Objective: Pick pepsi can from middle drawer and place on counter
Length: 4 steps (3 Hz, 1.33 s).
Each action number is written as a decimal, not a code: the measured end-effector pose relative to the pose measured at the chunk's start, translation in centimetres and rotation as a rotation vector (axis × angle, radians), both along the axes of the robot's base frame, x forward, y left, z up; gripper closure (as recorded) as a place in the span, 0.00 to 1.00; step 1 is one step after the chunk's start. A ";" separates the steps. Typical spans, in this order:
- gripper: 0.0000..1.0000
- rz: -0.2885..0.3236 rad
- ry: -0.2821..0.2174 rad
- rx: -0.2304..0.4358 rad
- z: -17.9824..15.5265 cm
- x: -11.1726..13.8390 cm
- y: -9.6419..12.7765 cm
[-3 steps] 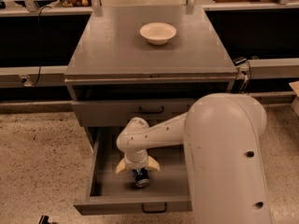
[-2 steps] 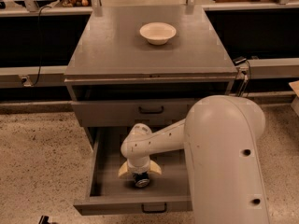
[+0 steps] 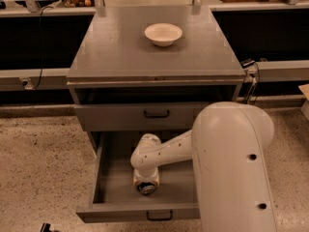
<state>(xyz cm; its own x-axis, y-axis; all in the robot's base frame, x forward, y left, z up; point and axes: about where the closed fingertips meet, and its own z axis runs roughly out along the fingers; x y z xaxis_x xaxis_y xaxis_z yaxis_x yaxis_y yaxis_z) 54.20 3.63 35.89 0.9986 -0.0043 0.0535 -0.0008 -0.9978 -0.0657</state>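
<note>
The pepsi can (image 3: 146, 188) lies in the open middle drawer (image 3: 116, 180), its silver end facing the camera; only a little blue shows. My gripper (image 3: 145, 181) reaches down into the drawer from the right, and its pale fingers are closing in on both sides of the can. The can rests low in the drawer, near the front wall. The counter (image 3: 120, 47) is the flat grey top of the cabinet, above and behind the drawer.
A cream bowl (image 3: 163, 34) stands at the counter's back middle. A shut shallower drawer front (image 3: 120, 116) with a dark handle sits above the open drawer. My white arm (image 3: 231, 168) covers the drawer's right part. Speckled floor (image 3: 38, 168) lies on both sides.
The gripper has moved down and slightly right onto the can. Its fingers, spread wide a second ago, have drawn in toward the can's sides.
</note>
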 end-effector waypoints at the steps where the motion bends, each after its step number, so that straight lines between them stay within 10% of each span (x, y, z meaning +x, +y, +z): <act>1: 0.56 -0.014 -0.004 0.053 -0.1 0.1 0.0; 4: 0.53 -0.042 -0.102 0.315 14.2 -0.2 -2.3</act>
<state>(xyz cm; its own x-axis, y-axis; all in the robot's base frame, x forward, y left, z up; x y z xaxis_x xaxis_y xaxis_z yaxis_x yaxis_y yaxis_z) 53.97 1.29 50.08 0.9868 -0.0772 0.1423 -0.0189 -0.9279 -0.3724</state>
